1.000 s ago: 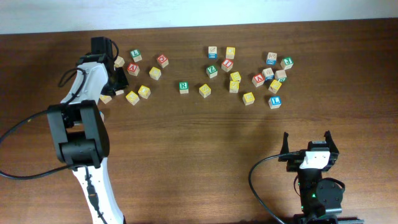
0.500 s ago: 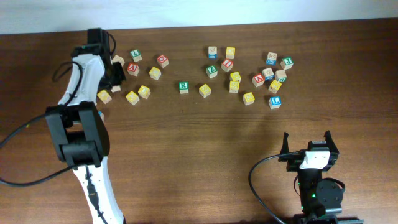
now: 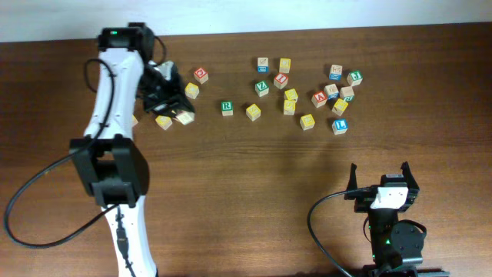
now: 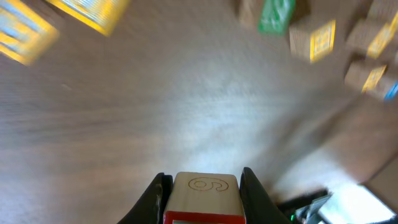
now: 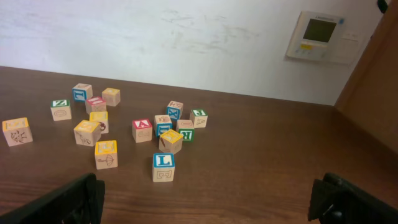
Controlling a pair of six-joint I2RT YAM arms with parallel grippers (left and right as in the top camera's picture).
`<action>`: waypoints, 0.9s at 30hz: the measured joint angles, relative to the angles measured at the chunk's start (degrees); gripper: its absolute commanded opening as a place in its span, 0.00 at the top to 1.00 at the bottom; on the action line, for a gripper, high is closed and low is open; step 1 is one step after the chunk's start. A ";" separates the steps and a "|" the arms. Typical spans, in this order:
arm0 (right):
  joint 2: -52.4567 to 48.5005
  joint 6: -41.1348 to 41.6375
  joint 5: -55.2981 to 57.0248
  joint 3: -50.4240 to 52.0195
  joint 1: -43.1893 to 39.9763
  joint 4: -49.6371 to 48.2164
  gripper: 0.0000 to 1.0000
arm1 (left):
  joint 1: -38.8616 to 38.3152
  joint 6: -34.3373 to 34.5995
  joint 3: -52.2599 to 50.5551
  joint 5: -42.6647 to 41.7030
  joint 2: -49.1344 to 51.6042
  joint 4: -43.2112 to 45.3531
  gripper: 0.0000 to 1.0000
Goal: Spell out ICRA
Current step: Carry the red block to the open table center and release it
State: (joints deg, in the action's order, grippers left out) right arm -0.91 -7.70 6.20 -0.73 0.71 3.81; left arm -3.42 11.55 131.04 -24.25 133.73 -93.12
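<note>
My left arm (image 3: 115, 115) goes up along the left side of the table (image 3: 231, 200) to the far edge and bends there. The wrist turns back down and to the right, so my left gripper (image 3: 171, 98) is above the left group of cubes. The left wrist view is blurred, but it shows my two fingers (image 4: 157, 194) closed on a red-faced wood cube (image 4: 202, 190). The upper face of this cube has an engraved drawing, and I cannot read its letter. The cube is off the table. A yellow-topped cube (image 3: 163, 121) lies just beside the gripper. More to the right, the green R cube (image 3: 227, 108) sits apart, with a yellow cube (image 3: 254, 111) near it on its right. In the right group a red A cube (image 5: 142, 130) stands near a blue L cube (image 5: 163, 167). My right gripper (image 3: 381, 177) rests at the near right of the table, folded over its base. Its fingers are spread wide with nothing between them.
</note>
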 measured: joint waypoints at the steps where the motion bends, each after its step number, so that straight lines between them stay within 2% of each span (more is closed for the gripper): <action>1: 0.00 -0.02 -0.02 0.00 0.00 0.00 0.02 | -1.70 -0.42 0.00 0.02 0.00 -1.29 0.81; 2: 0.00 -0.02 0.00 0.00 0.00 0.00 0.02 | -4.22 -0.76 -0.02 0.37 0.00 -2.19 0.77; 7: 0.00 -0.02 0.00 0.00 0.00 0.00 0.02 | -13.97 -1.49 -4.26 4.63 0.00 -3.06 0.78; 11: 0.00 0.00 0.00 0.00 0.00 0.00 0.02 | -21.22 -1.46 -15.04 6.12 0.02 3.10 0.84; 12: 0.00 0.00 0.00 0.00 0.00 -0.02 0.02 | -21.90 -1.44 -17.18 6.27 0.02 5.07 0.86; 15: 0.00 0.00 0.00 0.00 0.00 0.00 0.02 | -22.43 0.50 -21.55 7.61 0.02 9.77 0.80; 17: 0.00 0.02 0.00 0.00 0.00 0.00 0.02 | -22.38 4.55 -22.38 11.78 0.02 11.78 0.76; 21: 0.00 -0.02 0.00 0.00 0.00 0.00 0.02 | -22.40 8.22 -22.71 16.44 0.02 15.91 0.73; 25: 0.00 0.00 0.00 0.00 0.00 0.00 0.02 | -22.51 11.43 -24.87 21.46 0.02 18.29 0.62; 27: 0.00 0.00 0.00 0.00 0.00 0.00 0.02 | -22.49 12.07 -25.20 22.32 0.02 18.67 0.60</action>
State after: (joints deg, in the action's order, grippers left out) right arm -0.91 -7.70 6.20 -0.73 0.71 3.81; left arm -25.91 23.62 105.84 -1.93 133.75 -74.46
